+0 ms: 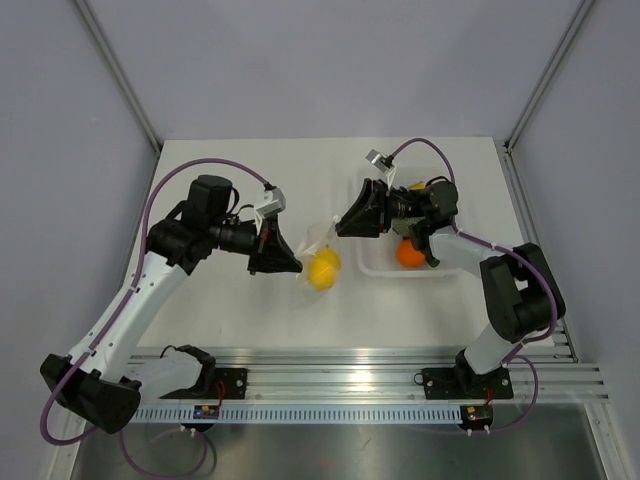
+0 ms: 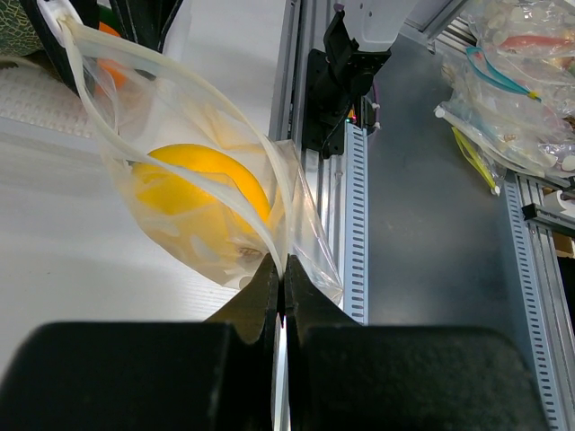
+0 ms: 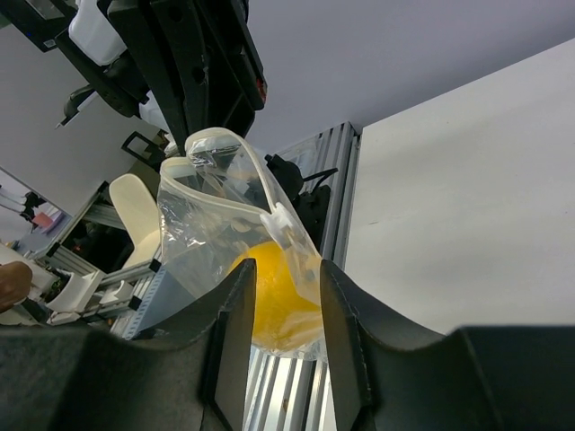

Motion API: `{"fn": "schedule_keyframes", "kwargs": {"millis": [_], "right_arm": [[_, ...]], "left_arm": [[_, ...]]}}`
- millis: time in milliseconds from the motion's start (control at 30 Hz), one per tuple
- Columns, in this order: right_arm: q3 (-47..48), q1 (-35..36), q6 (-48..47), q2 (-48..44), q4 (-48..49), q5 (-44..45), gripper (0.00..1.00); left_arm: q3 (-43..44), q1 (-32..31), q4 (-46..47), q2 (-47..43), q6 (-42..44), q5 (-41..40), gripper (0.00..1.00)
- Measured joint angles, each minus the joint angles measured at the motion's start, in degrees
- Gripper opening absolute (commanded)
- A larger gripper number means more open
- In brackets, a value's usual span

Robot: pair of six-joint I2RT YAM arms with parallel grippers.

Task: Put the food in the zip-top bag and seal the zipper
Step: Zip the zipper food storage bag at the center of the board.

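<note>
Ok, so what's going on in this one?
The lemon is already inside the zip-top bag. The left gripper is shut on one edge of the bag and holds it. The right gripper has its fingers apart on either side of the bag's other end, not pinching it. The zipper gapes in an open loop, so the bag is not yet sealed.

Light is bright and even; faint shadows lie on the white tabletop (image 1: 230,320); glare streaks the ribbed aluminium rail (image 1: 350,380).
</note>
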Motion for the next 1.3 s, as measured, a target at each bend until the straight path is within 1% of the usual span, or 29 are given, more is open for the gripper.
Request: {"fn": "schedule_keyframes", "kwargs": {"millis": [100,233,367,400,467,500,600,633,733,767,833,867,900,967,1033,1067,1100,1133,1233,1300], "right_arm": [[0.81,0.11,0.44,0.0,0.09,-0.07,0.39],[1.42,0.85,0.92,-0.02,0.39,-0.94,0.32],[1.51,1.77,1.33,0.0,0.42,-1.36,0.22],[1.51,1.92,1.4,-0.02,0.44,-1.4,0.16],[1.51,2.05,1.51,-0.02,0.44,-1.4,0.08],[1.51,2.08,1.55,-0.02,0.44,-1.4,0.0],[1.51,2.08,1.73,-0.02,0.44,-1.38,0.0],[1.51,2.08,1.6,-0.02,0.44,-1.36,0.0],[1.51,2.05,0.81,-0.02,0.44,-1.22,0.0],[1.51,2.03,0.35,-0.02,0.44,-1.22,0.0],[1.51,1.97,-0.96,-0.02,0.42,-1.2,0.0],[1.51,1.95,-1.68,-0.02,0.42,-1.2,0.0],[1.44,1.95,-2.51,-0.02,0.42,-1.2,0.0],[1.14,1.95,-4.15,-0.2,0.39,-1.2,0.0],[0.28,1.92,-6.88,-1.07,-0.17,-1.25,0.0],[-0.04,1.92,-8.81,-1.9,-1.9,-1.09,0.0],[-0.37,1.92,-11.98,-3.13,-5.22,-0.74,0.0],[-0.46,1.95,-16.22,-4.83,-10.54,-0.11,0.0],[0.28,2.49,-33.09,-10.86,-29.9,5.27,0.0],[3.41,3.93,-45.29,-14.16,-45.22,9.29,0.0]], "left_arm": [[0.0,0.0,0.2,0.04,-0.22,0.0,0.0],[0.0,0.0,0.35,0.22,-0.37,-0.02,0.0],[0.0,0.0,0.42,0.24,-0.5,-0.02,0.0],[0.0,0.0,0.44,0.26,-0.61,-0.02,0.0],[0.0,0.0,0.48,0.31,-0.66,-0.02,0.0],[0.0,0.0,0.48,0.37,-0.68,-0.04,0.0],[0.0,0.0,0.46,0.57,-0.68,-0.15,0.01],[0.0,0.0,0.42,0.57,-0.68,-0.37,0.24],[0.0,0.0,0.42,0.55,-0.59,-1.53,0.71],[0.0,0.0,0.39,0.52,-1.05,-2.36,0.76],[0.17,0.11,-0.07,0.44,-2.23,-4.76,0.79],[0.39,0.22,-0.26,0.35,-2.56,-5.92,0.84],[0.79,0.31,-0.55,0.2,-2.75,-7.19,0.86],[2.78,0.46,-1.57,-0.31,-3.3,-10.36,0.87],[6.29,0.5,-2.49,-0.85,-3.93,-13.62,0.85],[8.57,0.5,-2.93,-0.85,-4.39,-15.13,0.8],[10.49,0.48,-2.99,-0.76,-4.74,-16.17,0.78],[13.03,0.31,-3.32,-0.33,-5.2,-18.14,0.77],[19.69,-2.4,-4.33,2.62,-5.55,-24.48,0.77],[20.59,-6.29,-4.07,4.44,-5.51,-28.61,0.78]]}}
